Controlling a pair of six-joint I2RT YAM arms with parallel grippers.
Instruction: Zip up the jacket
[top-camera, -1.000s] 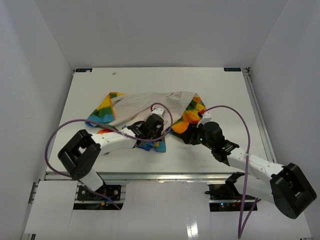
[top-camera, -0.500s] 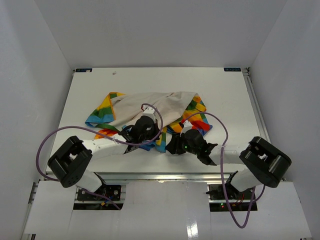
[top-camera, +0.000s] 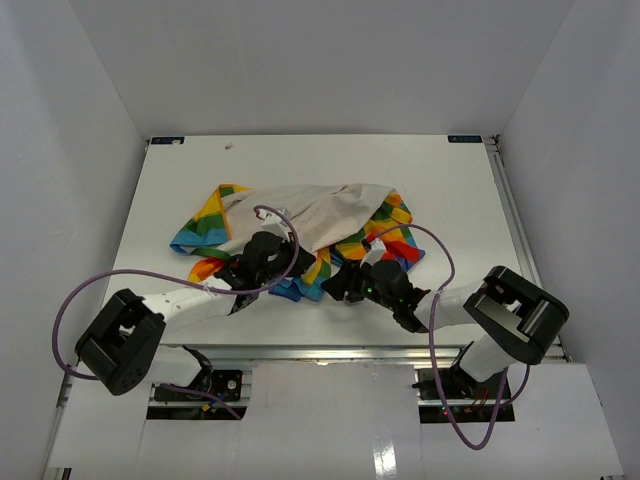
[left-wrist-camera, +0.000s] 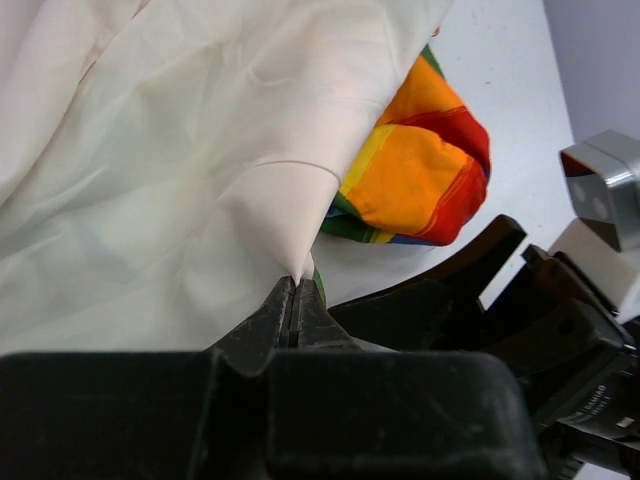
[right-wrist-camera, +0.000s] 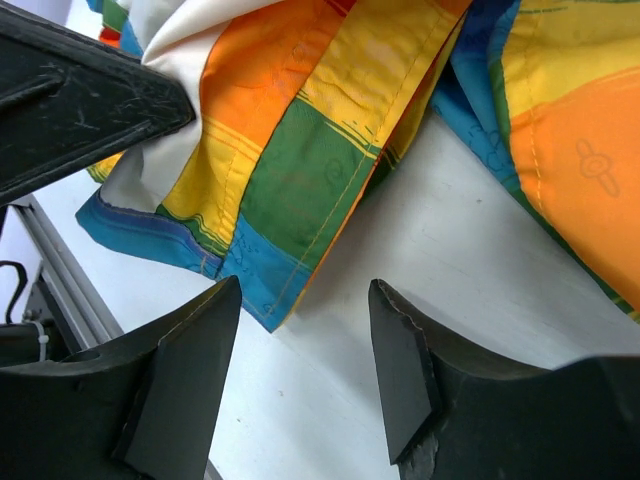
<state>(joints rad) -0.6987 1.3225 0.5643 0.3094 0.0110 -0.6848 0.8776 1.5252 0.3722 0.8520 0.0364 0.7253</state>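
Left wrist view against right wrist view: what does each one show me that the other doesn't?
Only left wrist: the left gripper shut, pinching a peak of cream lining. Only right wrist: the right gripper open, the blue-trimmed hem corner showing between its fingers, bare table beneath. Both: the rainbow jacket lying on the white table.
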